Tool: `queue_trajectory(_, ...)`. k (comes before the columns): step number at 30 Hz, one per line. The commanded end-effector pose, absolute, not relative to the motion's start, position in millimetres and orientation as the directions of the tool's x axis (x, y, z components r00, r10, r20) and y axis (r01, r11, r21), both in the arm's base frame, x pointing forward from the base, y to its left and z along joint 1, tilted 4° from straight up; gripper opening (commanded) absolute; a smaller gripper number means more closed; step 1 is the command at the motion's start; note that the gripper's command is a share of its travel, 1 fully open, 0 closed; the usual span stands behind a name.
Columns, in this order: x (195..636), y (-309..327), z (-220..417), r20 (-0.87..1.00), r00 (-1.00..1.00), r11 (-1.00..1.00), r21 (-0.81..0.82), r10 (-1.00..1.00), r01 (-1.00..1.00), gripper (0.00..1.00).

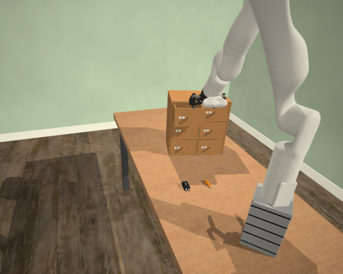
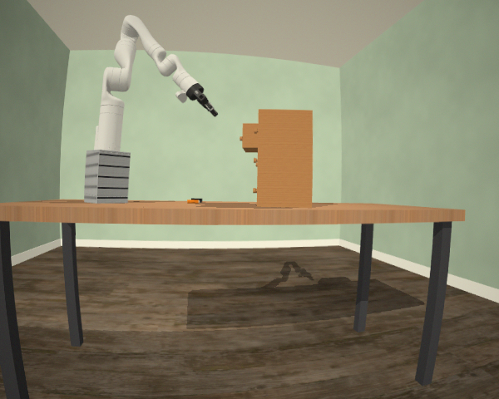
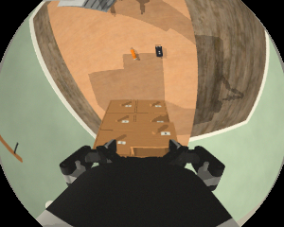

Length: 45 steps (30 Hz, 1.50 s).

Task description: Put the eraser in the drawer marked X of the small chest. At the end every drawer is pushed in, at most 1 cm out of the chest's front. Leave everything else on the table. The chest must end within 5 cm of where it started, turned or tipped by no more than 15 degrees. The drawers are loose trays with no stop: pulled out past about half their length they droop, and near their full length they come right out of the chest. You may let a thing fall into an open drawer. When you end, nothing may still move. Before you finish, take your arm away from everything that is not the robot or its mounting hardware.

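Observation:
The small wooden chest [image 1: 183,95] [image 2: 284,159] stands upright with six drawers. The top left drawer in the top view [image 1: 192,114] [image 2: 249,136] [image 3: 147,137] is pulled partly out and looks level; the others look shut. The label marks are too small to read for certain. My gripper [image 2: 215,114] [image 3: 142,146] is open and empty, in front of the chest and higher than the open drawer, tilted down towards it. I cannot make out an eraser for certain; the visible inside of the drawer shows only dimly.
A small black object with two pale dots [image 1: 185,185] [image 3: 159,51] and a small orange object [image 1: 207,183] [image 2: 193,200] [image 3: 133,53] lie on the table [image 1: 154,170] between the chest and the arm's grey base [image 1: 266,225] [image 2: 113,178].

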<state>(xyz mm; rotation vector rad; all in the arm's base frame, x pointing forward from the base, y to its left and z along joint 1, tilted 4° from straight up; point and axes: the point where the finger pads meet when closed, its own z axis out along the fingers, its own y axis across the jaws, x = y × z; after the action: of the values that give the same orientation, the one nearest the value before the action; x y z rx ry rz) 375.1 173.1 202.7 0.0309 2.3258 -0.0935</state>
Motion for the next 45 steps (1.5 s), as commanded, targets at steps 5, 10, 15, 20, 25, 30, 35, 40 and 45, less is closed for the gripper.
queue_trajectory(5,376,175,205,-0.713,-0.701,0.998,-0.043,0.006,0.052,1.0)
queue_trajectory(10,376,176,206,-0.709,-0.705,0.998,-0.041,0.006,0.05,1.0)
queue_trajectory(15,376,177,208,-0.695,-0.719,0.998,-0.038,0.007,0.047,1.0)
queue_trajectory(20,376,177,209,-0.678,-0.735,0.998,-0.039,0.009,0.048,1.0)
queue_trajectory(25,376,177,210,-0.664,-0.748,0.998,-0.039,0.01,0.048,1.0)
queue_trajectory(30,376,176,212,-0.635,-0.772,0.998,-0.04,0.012,0.049,1.0)
queue_trajectory(35,375,176,214,-0.599,-0.8,0.998,-0.04,0.015,0.049,1.0)
queue_trajectory(40,375,177,215,-0.566,-0.824,0.998,-0.04,0.017,0.048,1.0)
queue_trajectory(45,375,177,217,-0.53,-0.848,0.998,-0.04,0.02,0.048,1.0)
